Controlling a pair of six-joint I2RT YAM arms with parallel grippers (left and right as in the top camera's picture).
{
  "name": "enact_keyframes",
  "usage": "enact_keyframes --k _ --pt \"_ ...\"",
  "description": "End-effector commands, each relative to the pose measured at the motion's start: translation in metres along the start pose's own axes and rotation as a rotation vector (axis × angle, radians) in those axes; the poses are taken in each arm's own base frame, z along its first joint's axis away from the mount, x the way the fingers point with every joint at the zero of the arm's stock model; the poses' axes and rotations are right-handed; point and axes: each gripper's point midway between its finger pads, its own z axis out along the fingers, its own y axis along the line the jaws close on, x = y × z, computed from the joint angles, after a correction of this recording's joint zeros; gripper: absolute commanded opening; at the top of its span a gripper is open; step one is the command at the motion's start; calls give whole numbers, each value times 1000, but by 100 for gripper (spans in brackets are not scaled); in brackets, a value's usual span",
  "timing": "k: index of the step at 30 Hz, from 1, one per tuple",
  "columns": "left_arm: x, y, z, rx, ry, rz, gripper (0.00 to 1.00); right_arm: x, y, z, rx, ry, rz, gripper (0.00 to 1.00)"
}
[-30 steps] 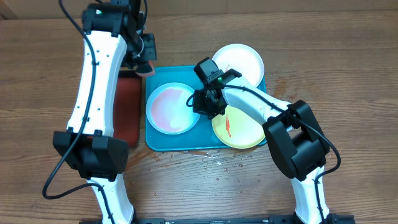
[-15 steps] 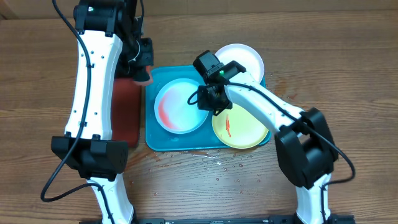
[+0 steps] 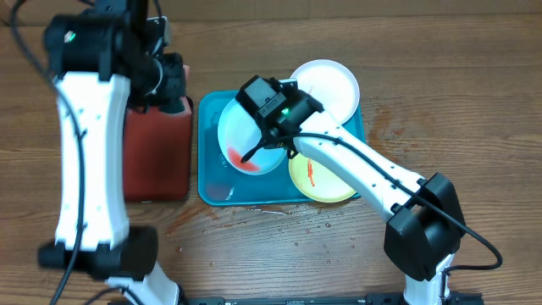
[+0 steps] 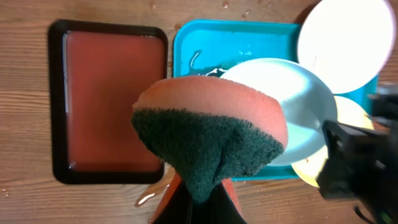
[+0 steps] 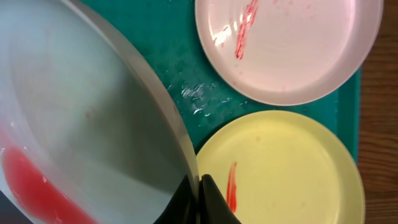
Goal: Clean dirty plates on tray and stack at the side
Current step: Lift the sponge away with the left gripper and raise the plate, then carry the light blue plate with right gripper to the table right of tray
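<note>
Between the closed jaws of the right gripper (image 5: pixel 200 186) sits the rim of the pale blue plate (image 5: pixel 81 124), pinched at its edge. The plate is tilted, and it fills the space to the left of these jaws. Red liquid (image 5: pixel 31 180) pools along its low side. Below the plate lies the turquoise tray (image 5: pixel 180 62), wet with droplets. Just to the right of the jaws the pale yellow plate (image 5: pixel 286 168) lies flat on the tray, with a red streak (image 5: pixel 231 185) close to the fingertips. Ahead of the jaws and to their right the white plate (image 5: pixel 286 50) lies at the tray's far corner, also streaked red.

From overhead, the left gripper (image 3: pixel 172 80) hovers to the left of the turquoise tray, above the far end of the dark red tray (image 3: pixel 157 161), which lies on the wooden table (image 3: pixel 474 85). Its jaws are closed on a sponge (image 4: pixel 208 137), orange on one face and dark green on the other, squeezed to a narrow fold where the jaws clamp it. The sponge bulges out ahead of these jaws and does not touch the blue plate, which lies ahead of them and to the right.
</note>
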Motion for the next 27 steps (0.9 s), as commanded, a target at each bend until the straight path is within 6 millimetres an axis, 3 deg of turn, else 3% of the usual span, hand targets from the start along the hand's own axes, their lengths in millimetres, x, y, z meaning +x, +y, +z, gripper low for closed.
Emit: enact_keyframes --k 1,7,10,12,22,27 --pt "18 3 -20 -9 -27 22 4 -27 -12 -34 89 -165 1 4" --pt "39 16 1 -73 61 -20 4 -32 -21 -47 213 -257 -40 4" --pt "43 23 23 -106 99 -26 4 -33 -19 -53 218 -269 -47 4" --pt "44 26 55 -110 118 -62 4 -40 -26 -58 266 -310 -40 4" --pt "52 14 119 -12 145 -89 4 -61 -52 -84 472 -479 -34 4" --pt "54 14 131 -5 141 -96 4 -64 -50 -98 520 -543 -46 4"
